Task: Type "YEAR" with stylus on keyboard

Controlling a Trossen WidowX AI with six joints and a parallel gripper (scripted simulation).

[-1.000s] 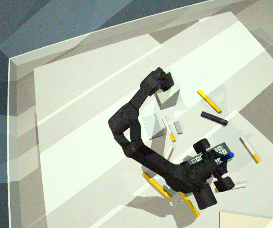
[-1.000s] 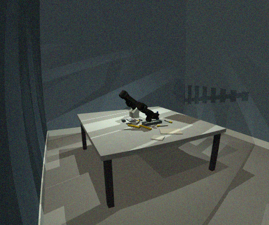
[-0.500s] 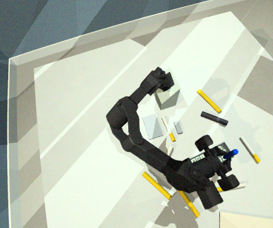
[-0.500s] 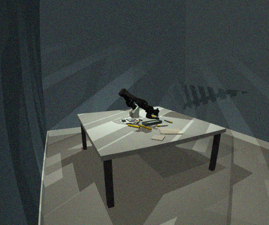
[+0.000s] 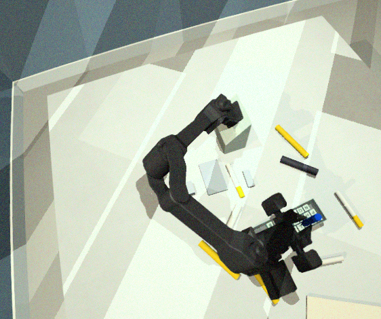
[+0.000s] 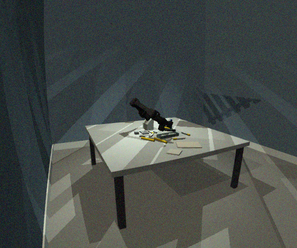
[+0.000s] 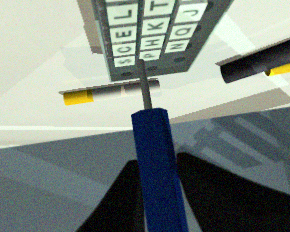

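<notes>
The stylus (image 5: 313,219) (image 7: 154,148) has a blue body and a thin grey tip. My gripper (image 5: 299,224) (image 7: 157,165) is shut on its blue body. The keyboard (image 5: 316,205) (image 6: 167,135) (image 7: 175,71) is dark grey with white letter keys. In the wrist view the tip lies over the near end of the keyboard, by the edge of the P key (image 7: 150,54) and beside the S key (image 7: 124,61). Whether it touches a key I cannot tell. C, E, L, H, K, T, N, Q and J also show. The arm hides part of the keyboard in the top view.
A white and yellow marker (image 5: 346,207) (image 7: 107,92) lies past the keyboard's end. A black cylinder (image 5: 298,165) (image 7: 255,64) and a yellow stick (image 5: 291,141) lie beside it. Another yellow stick (image 5: 216,257) lies under the arm. A grey block (image 5: 234,138) and a tan panel (image 5: 345,309) (image 6: 188,144) are farther off.
</notes>
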